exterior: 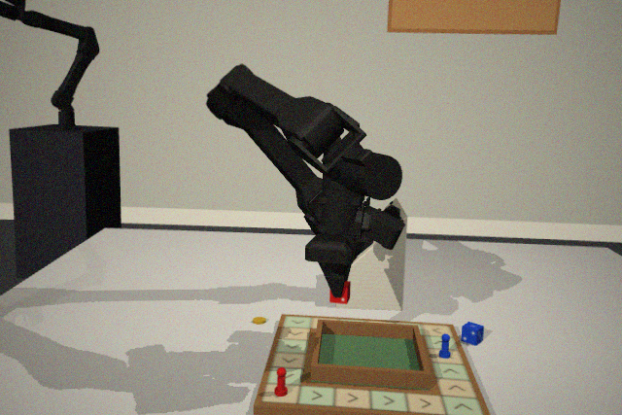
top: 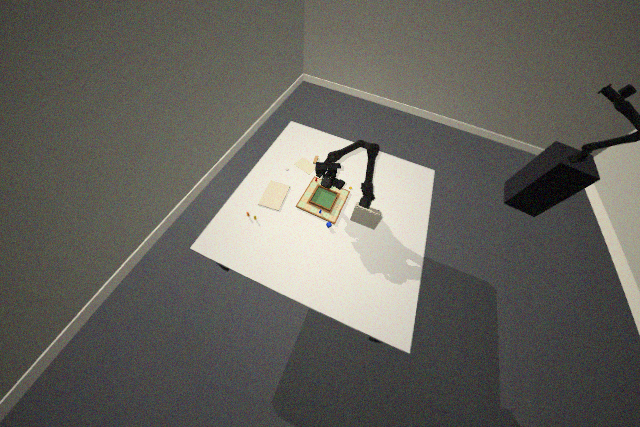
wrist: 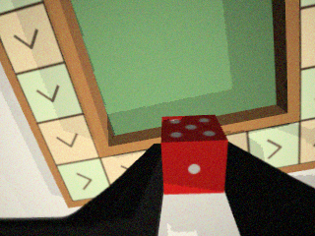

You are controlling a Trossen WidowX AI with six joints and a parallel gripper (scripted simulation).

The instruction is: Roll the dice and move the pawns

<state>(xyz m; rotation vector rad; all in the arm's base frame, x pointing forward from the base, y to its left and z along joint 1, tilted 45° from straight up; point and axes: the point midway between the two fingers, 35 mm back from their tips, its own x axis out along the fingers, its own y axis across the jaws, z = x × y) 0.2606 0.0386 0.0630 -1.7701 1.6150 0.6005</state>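
Gripping the red die (exterior: 342,296) (wrist: 194,166) in my gripper (exterior: 339,293) (wrist: 190,150), I am facing the tray (top: 324,198) (exterior: 374,372) (wrist: 197,129) beyond the fingertips; releasing short of its rim would probably send the die onto the track.

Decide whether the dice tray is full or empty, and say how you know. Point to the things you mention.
Empty: the tray (top: 336,206) (exterior: 371,375) (wrist: 109,142) shows bare green, with the red die (exterior: 343,298) (wrist: 194,157) held clear above.

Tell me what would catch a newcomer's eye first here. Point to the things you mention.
First, the bright red die (wrist: 194,166), held between the black jaws. Next, the green-floored tray (top: 324,198) (exterior: 368,352) (wrist: 162,59) at the middle of the arrow-marked board. Then the blue die (top: 328,224) (exterior: 471,333), on the white table just outside the board's edge.
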